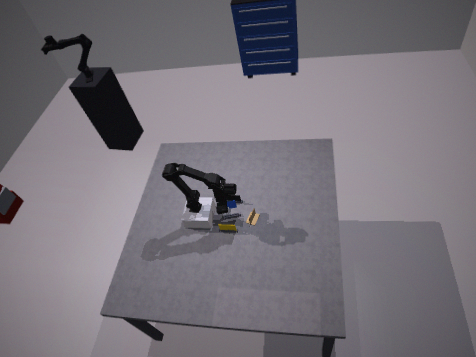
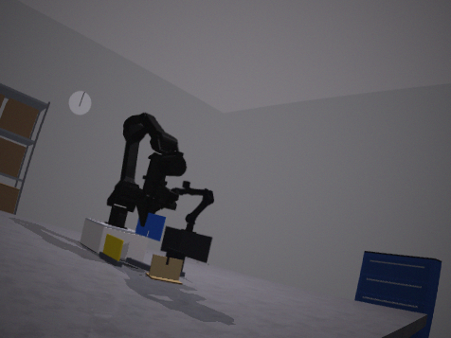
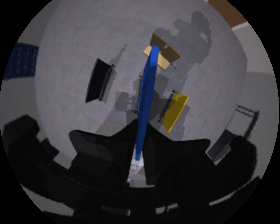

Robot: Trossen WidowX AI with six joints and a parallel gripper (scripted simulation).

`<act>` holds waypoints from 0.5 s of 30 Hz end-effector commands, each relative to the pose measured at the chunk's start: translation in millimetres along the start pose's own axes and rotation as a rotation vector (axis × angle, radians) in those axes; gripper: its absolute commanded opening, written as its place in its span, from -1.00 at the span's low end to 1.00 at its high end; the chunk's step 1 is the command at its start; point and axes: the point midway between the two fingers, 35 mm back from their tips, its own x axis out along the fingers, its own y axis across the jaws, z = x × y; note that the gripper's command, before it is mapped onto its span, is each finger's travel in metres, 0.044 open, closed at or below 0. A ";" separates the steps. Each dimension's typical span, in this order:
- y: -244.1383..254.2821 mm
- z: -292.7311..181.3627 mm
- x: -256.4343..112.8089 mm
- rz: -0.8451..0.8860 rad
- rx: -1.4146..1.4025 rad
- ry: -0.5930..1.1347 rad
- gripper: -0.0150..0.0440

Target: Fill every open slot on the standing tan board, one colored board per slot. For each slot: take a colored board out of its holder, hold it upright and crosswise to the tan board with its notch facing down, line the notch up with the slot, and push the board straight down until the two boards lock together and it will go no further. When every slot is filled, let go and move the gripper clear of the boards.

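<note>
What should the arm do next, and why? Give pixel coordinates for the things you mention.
Probably carry the blue board (image 1: 231, 204) (image 2: 153, 226) (image 3: 146, 102) over to the tan board (image 1: 253, 217) (image 2: 166, 268) (image 3: 167, 46): the gripper (image 3: 139, 121) grips it raised off the table, and the tan board's slot is open.

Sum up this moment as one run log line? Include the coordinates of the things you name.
gripper (image 2: 144, 222) (image 3: 139, 121): shut on blue board (image 1: 231, 204) (image 2: 152, 226) (image 3: 146, 100) | yellow board (image 1: 228, 227) (image 2: 114, 247) (image 3: 175, 112): in holder | tan board (image 1: 253, 217) (image 2: 166, 268) (image 3: 161, 54): slot open
</note>
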 end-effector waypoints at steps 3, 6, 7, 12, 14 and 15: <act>-1.9 8.4 -7.0 0.000 0.034 -0.009 -0.49; -3.8 15.9 -8.9 0.000 0.065 -0.010 -0.49; -4.4 18.5 -9.5 0.000 0.076 -0.010 -0.49; -7.5 31.0 -12.0 0.000 0.128 -0.011 -0.49; -8.8 36.1 -12.8 0.000 0.148 -0.011 -0.49; -9.4 38.6 -13.1 0.000 0.159 -0.012 -0.49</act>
